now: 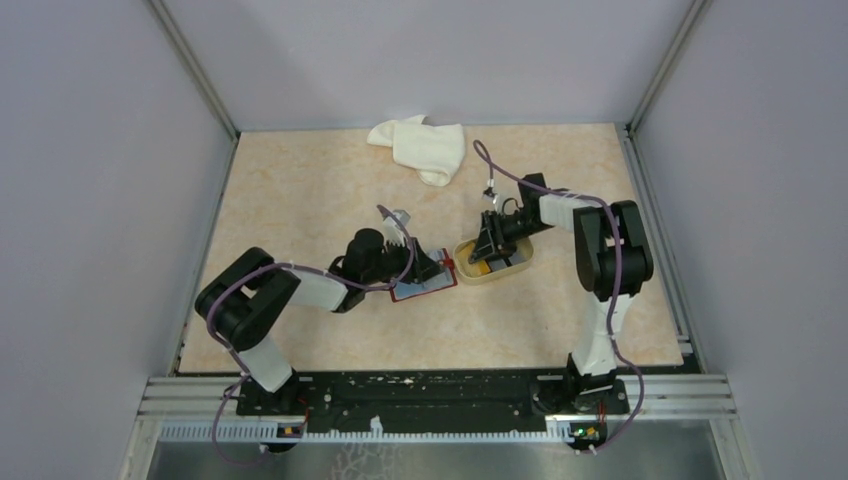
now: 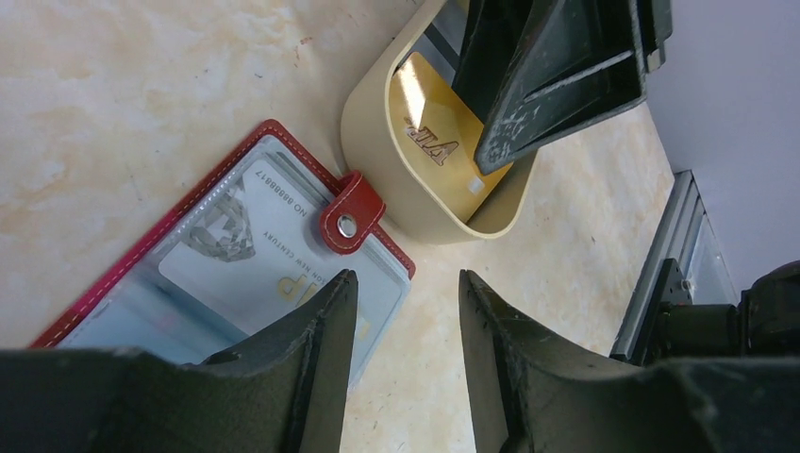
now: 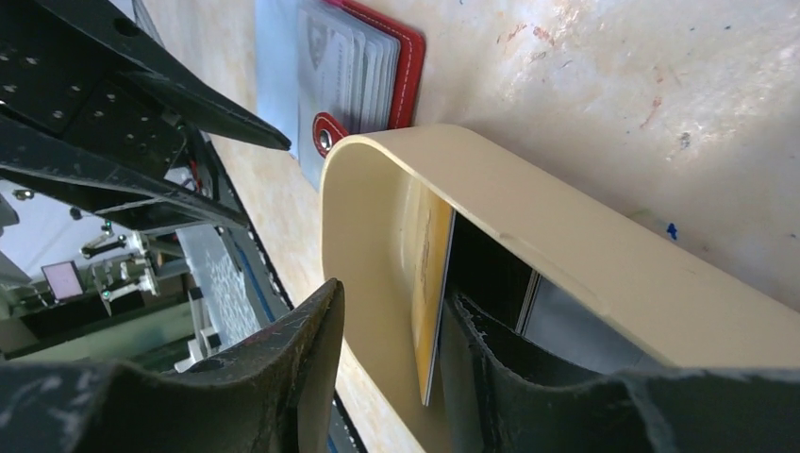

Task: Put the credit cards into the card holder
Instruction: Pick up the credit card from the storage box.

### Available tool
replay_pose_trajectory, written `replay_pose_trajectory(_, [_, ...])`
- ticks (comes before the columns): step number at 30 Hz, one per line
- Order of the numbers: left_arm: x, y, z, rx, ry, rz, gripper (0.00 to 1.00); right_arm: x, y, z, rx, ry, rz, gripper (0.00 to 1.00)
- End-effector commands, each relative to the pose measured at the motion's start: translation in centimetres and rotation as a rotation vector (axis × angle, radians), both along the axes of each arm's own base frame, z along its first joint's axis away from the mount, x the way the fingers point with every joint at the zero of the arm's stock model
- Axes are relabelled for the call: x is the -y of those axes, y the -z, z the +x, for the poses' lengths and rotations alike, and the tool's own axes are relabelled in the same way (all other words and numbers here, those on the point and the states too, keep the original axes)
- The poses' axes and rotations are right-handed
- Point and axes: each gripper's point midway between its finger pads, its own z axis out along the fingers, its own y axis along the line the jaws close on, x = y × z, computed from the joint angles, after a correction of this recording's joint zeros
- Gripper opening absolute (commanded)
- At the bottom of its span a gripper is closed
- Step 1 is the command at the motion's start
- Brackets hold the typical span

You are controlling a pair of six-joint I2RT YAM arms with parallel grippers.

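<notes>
The card holder [image 2: 170,255] lies open on the table, dark red with clear sleeves, a pale card in the top sleeve and its snap tab [image 2: 347,225] at the right edge. My left gripper [image 2: 408,297] is open above the holder's right corner, one finger over the sleeve and the other over bare table. In the beige tray [image 3: 585,255], a gold credit card [image 3: 432,283] stands on edge. My right gripper [image 3: 396,307] is open inside the tray, astride the gold card, one finger against it. A grey card [image 3: 575,316] lies on the tray floor.
A white cloth [image 1: 420,147] lies crumpled at the back of the table. The tray [image 1: 520,262] touches the holder [image 1: 425,288] near the table's middle, and both grippers crowd that spot. Metal frame rails run along the table's sides and front.
</notes>
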Motion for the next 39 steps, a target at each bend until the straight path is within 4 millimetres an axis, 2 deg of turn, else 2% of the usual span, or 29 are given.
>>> replay_pose_trajectory(1, [1.2,-1.7,0.3,0.036,0.033,-0.050,0.50,-0.8,0.0,0.5,0.058,-0.051,-0.026,0.41])
replay_pose_trajectory(7, [0.5,-2.8,0.3,0.122,0.038,-0.013,0.52,-1.8,0.7,-0.2,0.052,-0.090,-0.029,0.42])
replay_pose_trajectory(14, [-3.2,-5.1,0.8,0.324,-0.043,0.125,0.57,-2.1,-0.1,0.1,0.073,-0.110,-0.007,0.41])
replay_pose_trajectory(17, [-5.7,-5.7,1.2,0.352,-0.141,0.191,0.71,-1.7,-0.5,0.4,0.088,-0.105,-0.009,0.41])
replay_pose_trajectory(20, [-8.2,-6.3,1.5,0.387,-0.249,0.227,0.97,-1.3,-1.0,0.7,0.092,-0.097,0.007,0.41])
replay_pose_trajectory(21, [-8.8,-6.6,1.5,0.401,-0.272,0.226,0.99,-1.1,-1.3,0.8,0.094,-0.091,0.016,0.40])
replay_pose_trajectory(25, [-10.3,-6.8,1.3,0.409,-0.335,0.215,0.99,-0.5,-1.8,1.1,0.092,-0.075,0.039,0.40])
replay_pose_trajectory(36, [-10.1,-6.0,0.8,0.384,-0.314,0.215,0.99,1.4,-3.0,2.3,0.109,-0.013,0.066,0.38])
replay_pose_trajectory(39, [-10.2,-6.0,0.8,0.383,-0.318,0.214,0.99,1.7,-2.9,2.4,0.105,0.000,0.065,0.35])
